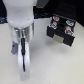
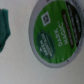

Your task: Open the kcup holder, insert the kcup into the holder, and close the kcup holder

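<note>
The kcup (image 2: pixel 57 31) fills much of the wrist view, close to the camera, its round green lid with white print facing the lens and a white rim around it. It lies on the white table. In the exterior view the arm hides it. The kcup holder (image 1: pixel 60 31) is a black boxy unit at the exterior view's right, with pale and red patches on its face; whether a drawer is out is unclear. My gripper (image 1: pixel 23 64) points down at the table on the exterior view's left, well apart from the holder. Its fingers are too blurred to read.
A dark green shape (image 2: pixel 4 30) sits at the edge of the wrist view beside the kcup. The white table (image 1: pixel 55 65) spreads between the arm and the holder. Dark background lies behind the holder.
</note>
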### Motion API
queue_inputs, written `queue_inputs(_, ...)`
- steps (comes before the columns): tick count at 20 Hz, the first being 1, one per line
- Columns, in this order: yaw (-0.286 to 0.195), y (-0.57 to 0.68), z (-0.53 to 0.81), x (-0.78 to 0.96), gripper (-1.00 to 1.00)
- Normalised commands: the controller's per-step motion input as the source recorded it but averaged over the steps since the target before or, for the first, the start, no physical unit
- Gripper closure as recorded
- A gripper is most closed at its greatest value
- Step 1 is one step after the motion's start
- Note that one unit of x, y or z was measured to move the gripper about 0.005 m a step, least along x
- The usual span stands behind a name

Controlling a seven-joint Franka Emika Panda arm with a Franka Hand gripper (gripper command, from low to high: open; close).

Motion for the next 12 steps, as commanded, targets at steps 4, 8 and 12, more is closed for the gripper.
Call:
queue_inputs(4,0.002,0.02,-0.15,-0.09,-1.00)
queue_inputs(8,-0.074,-0.05,-0.01,0.09,1.00)
queue_inputs(12,-0.071,-0.03,0.08,0.08,1.00)
